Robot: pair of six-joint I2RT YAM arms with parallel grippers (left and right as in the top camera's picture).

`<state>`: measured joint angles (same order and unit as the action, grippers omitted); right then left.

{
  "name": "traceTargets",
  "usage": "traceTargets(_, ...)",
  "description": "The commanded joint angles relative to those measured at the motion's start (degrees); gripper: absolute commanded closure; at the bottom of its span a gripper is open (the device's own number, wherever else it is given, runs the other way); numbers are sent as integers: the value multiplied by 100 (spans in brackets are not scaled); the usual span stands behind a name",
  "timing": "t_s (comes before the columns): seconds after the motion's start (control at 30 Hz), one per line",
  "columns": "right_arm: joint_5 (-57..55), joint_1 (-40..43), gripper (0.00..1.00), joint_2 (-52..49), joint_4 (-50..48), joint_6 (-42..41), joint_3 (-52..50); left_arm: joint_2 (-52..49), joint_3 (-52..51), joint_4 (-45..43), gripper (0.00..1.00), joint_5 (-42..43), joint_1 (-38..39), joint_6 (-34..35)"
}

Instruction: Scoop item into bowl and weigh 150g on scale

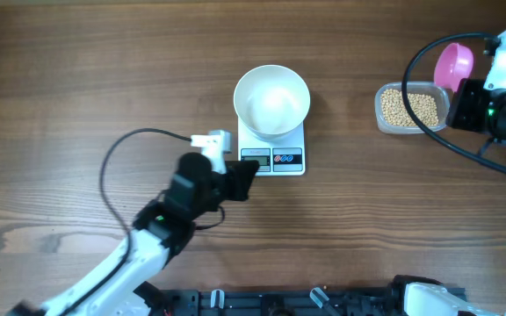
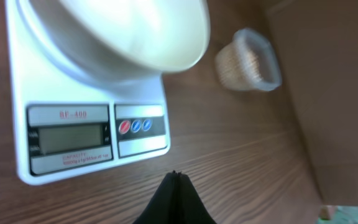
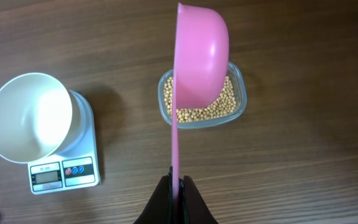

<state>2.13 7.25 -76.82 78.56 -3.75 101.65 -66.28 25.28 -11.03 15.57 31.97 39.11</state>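
Note:
A glossy white bowl (image 1: 272,98) (image 2: 123,31) (image 3: 30,115) sits empty on the white scale (image 1: 272,156) (image 2: 92,134) (image 3: 64,173). Tan beans (image 1: 409,107) (image 3: 219,106) fill a clear plastic container (image 1: 411,108) (image 2: 248,60) (image 3: 241,93) to the right. My right gripper (image 3: 176,180) (image 1: 477,101) is shut on the handle of a pink scoop (image 3: 201,59) (image 1: 453,66), held above the container. My left gripper (image 2: 174,175) (image 1: 242,180) is shut on nothing, just in front of the scale's display.
Brown wooden tabletop (image 1: 77,79) all round. Black cables (image 1: 112,167) loop off both arms. A dark rail (image 1: 271,303) runs along the table's front edge.

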Motion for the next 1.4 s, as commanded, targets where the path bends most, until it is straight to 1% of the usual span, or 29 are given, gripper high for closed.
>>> traceTargets(0.0, 85, 13, 96, -13, -4, 72, 103, -885, -9, -831, 96, -699, 562, 382)
traceTargets(0.03, 85, 13, 96, -13, -2, 74, 103, -1084, -9, -1121, 96, -850, 699, 380)
traceTargets(0.13, 87, 13, 96, -13, 13, 72, 103, -1196, -9, -1552, 96, -1419, 855, 385)
traceTargets(0.3, 90, 13, 96, -13, 13, 55, 103, -1226, -9, -1921, 96, -1759, 870, 323)
traceTargets(0.33, 90, 13, 95, -13, 13, 57, 103, -1226, -4, -2061, 96, -1759, 870, 197)
traceTargets(0.4, 90, 13, 96, -13, 22, 57, 103, -1226, 125, -2120, 96, -1757, 909, -308)
traceTargets(0.43, 87, 13, 96, -13, 37, 57, 103, -1226, 293, -1932, 96, -1759, 949, -470)
traceTargets(0.47, 87, 13, 96, -13, 48, 57, 103, -1226, 546, -1530, 96, -1753, 992, -533)
traceTargets(0.5, 87, 13, 96, -13, 61, 57, 103, -1226, 914, -846, 96, -1755, 1038, -553)
traceTargets(0.53, 87, 13, 96, -13, 72, 57, 103, -1228, 1478, 280, 96, -1777, 1095, -616)
traceTargets(0.57, 87, 13, 96, -13, 68, 59, 103, -1270, 1998, 1220, 96, -1827, 1128, -811)
traceTargets(0.6, 87, 13, 96, -13, 57, 59, 103, -1296, 2258, 1633, 96, -1825, 1145, -946)
traceTargets(0.63, 85, 13, 96, -13, 59, 59, 103, -1296, 2382, 1790, 96, -1823, 1150, -977)
traceTargets(0.73, 85, 13, 96, -13, 72, 61, 103, -1377, 2352, 1805, 96, -1814, 1150, -977)
traceTargets(0.93, 87, 13, 95, -13, 63, 59, 103, -2168, 2304, 1766, 96, -1773, 1366, -977)
traceTargets(1.1, 85, 13, 96, -13, 55, 59, 103, -2479, 2293, 1685, 96, -2612, 1351, -984)
traceTargets(1.13, 87, 13, 96, -13, 55, 59, 103, -2608, 2293, 1681, 96, -2660, 1351, -1029)
traceTargets(1.2, 85, 13, 96, -13, 55, 61, 103, -2883, 2293, 1558, 96, -2658, 1351, -1040)
traceTargets(1.27, 87, 13, 96, -13, 57, 61, 103, -2918, 2293, 1362, 96, -2634, 1325, -1038)
traceTargets(1.37, 85, 13, 96, -13, 61, 66, 103, -2852, 2293, 1082, 96, -2273, 1318, -1038)
